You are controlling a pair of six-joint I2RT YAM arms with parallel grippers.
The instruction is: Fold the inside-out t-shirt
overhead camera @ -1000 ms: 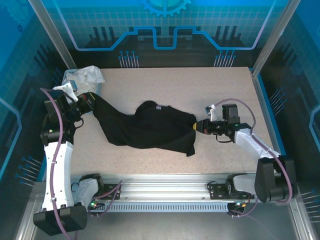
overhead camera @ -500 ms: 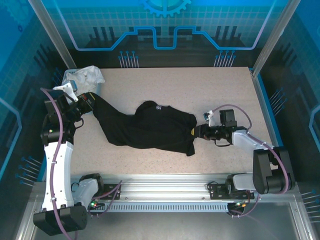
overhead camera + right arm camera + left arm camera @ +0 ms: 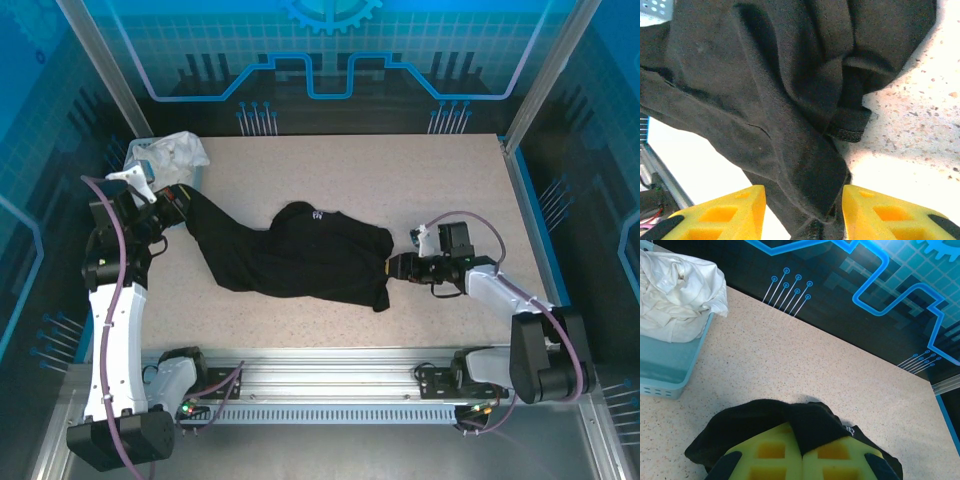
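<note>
Across the middle of the desk lies the soft, limp inside-out t-shirt, left tool pinching one end, right tool spread astride its hem.

White-and-black left arm and right arm trailing purple cables.
The left claw and right claw are showing yellow, square-pocketed fingers.

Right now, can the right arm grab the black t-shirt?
Probably yes. The right gripper is open at the edge of the black t-shirt, with fabric between its fingers and nothing blocking it.
</note>
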